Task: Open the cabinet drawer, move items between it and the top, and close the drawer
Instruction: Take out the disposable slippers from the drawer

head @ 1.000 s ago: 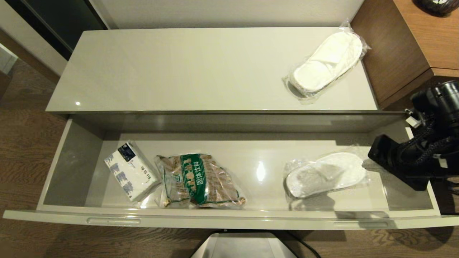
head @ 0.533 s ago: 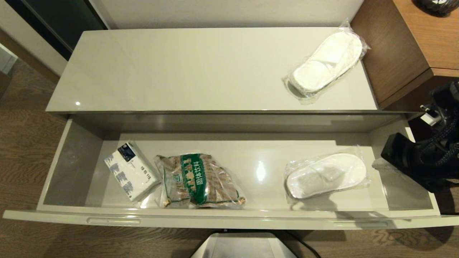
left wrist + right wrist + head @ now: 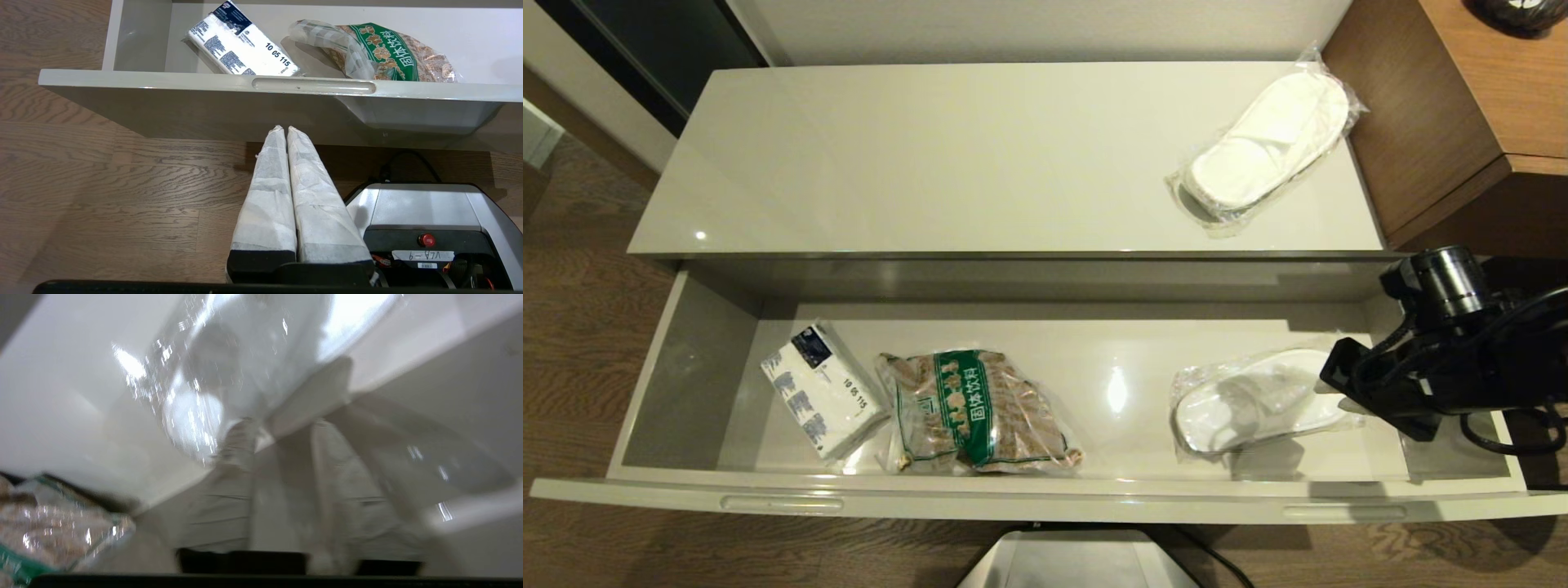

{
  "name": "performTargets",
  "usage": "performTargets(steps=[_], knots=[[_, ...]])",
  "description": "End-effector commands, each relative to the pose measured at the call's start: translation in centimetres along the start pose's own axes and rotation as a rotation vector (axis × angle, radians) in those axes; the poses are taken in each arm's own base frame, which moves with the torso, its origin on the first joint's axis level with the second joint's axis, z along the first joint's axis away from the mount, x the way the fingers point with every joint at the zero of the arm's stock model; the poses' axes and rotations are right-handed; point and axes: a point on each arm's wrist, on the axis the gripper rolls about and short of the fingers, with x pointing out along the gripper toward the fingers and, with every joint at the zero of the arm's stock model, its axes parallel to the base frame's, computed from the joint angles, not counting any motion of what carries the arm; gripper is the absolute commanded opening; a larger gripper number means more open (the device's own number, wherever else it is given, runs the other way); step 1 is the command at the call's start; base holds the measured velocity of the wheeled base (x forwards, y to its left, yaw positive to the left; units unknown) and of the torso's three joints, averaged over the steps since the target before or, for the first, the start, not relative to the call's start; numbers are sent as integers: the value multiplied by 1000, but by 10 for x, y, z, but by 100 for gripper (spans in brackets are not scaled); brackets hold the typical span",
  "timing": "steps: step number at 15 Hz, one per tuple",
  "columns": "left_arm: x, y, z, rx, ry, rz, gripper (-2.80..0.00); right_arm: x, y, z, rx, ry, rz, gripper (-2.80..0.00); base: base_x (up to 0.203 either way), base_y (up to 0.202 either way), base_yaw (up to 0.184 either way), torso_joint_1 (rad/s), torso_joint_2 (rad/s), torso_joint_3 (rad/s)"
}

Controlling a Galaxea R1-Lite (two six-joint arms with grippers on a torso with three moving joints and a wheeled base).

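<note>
**Head view: right arm swings back in over the bagged slipper**

Head view has the cabinet drawer (image 3: 1062,494) pulled fully out, and the right gripper (image 3: 1339,384) now sits at the heel end of the slipper in the drawer (image 3: 1258,400), with the bag's edge right at the fingers. The right wrist view is smeared by motion, but 2 wrapped fingers (image 3: 241,457) show with a gap between them, so I judge them partly open and holding nothing. The second slipper (image 3: 1270,139) lies on the top (image 3: 931,163), well apart from the fingers.

Handling, as I judge it: light, soft and floppy, sealed in crinkly, slippery film. A pinch on loose film alone could slide off, so take the heel edge, sole and film together.

Compared with 0.5 s ago, the arm has come in from beyond the drawer's right wall to over the bag, and its shadow now covers the slipper. Both slippers, the tissue pack (image 3: 821,392) and the snack bag (image 3: 972,412) lie unmoved.

Down below the drawer front, the left gripper (image 3: 284,130) is parked, its fingers pressed together.
</note>
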Motion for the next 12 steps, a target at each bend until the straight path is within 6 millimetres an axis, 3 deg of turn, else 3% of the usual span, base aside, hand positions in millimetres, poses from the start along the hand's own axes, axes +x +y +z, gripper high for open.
performTargets(steps=[1, 6, 12], knots=[[0, 0, 0, 0, 0, 1, -280, 30, -4, -4, 3, 7, -23, 0, 0, 0, 0, 0, 0, 0], [0, 0, 0, 0, 1, 1, -280, 36, -9, 5, 28, -40, -13, 0, 0, 0, 0, 0, 0, 0], [0, 0, 0, 0, 0, 1, -280, 68, -26, 9, 55, -55, -98, 0, 0, 0, 0, 0, 0, 0]])
